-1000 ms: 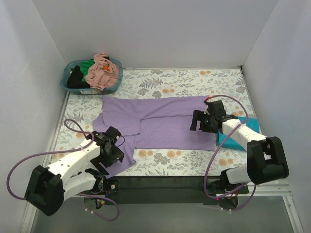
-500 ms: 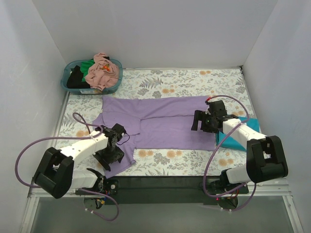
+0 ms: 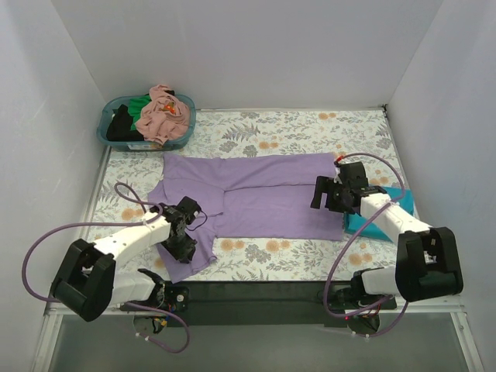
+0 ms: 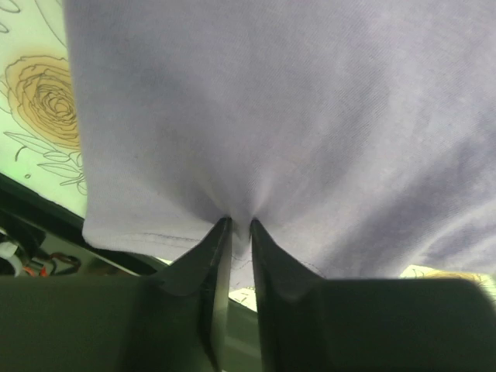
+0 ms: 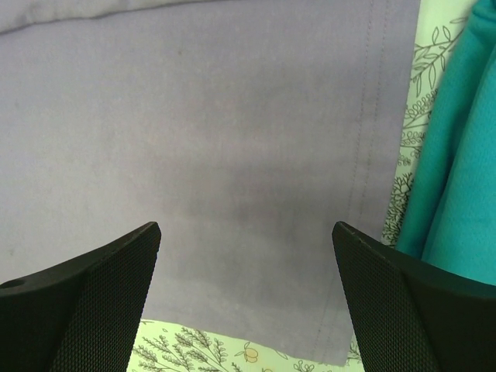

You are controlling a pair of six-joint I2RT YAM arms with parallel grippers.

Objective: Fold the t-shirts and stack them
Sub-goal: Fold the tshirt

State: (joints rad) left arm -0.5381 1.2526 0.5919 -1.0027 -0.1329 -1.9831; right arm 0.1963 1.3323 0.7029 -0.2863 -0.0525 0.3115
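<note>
A large lavender t-shirt lies spread across the middle of the floral table cover, its top edge folded over. My left gripper is shut on the shirt's near-left sleeve; in the left wrist view the lavender cloth puckers into the pinch of that gripper. My right gripper hovers open over the shirt's right hem, nothing between its fingers. A folded teal t-shirt lies just right of the hem, partly under the right arm, and shows as teal cloth in the right wrist view.
A teal plastic basket stands at the back left, holding salmon-pink, green and black shirts. White walls close in the table on three sides. The dark front rail runs between the arm bases.
My left gripper moved onto the near-left sleeve and closed on it. The right gripper drifted slightly right, staying open over the hem.
</note>
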